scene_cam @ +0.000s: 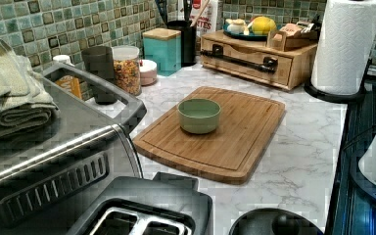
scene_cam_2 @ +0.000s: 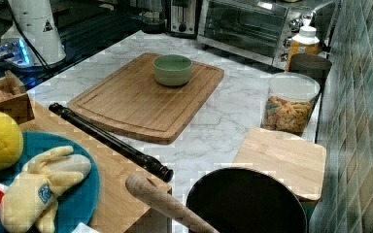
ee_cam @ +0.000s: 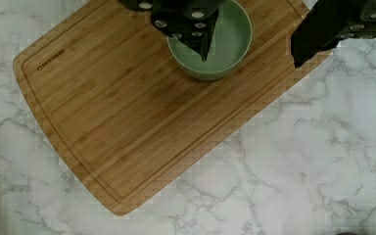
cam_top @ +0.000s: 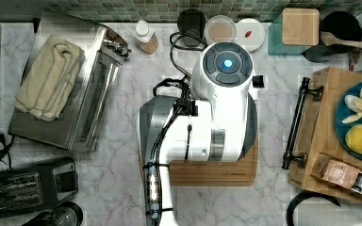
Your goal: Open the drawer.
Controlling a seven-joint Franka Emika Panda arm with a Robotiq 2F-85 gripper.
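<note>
Hovering hand spread, well apart from drawer

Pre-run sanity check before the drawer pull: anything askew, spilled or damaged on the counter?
Nothing stands out. The drawer looks shut, its black bar handle straight on both brackets. The green bowl sits upright on the cutting board, no spills on the marble counter. The gripper hangs open above the board, touching nothing.

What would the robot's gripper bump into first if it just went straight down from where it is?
Probably the green bowl on the cutting board: the gripper, fingers apart, hangs over its rim, though height is unclear.
</note>
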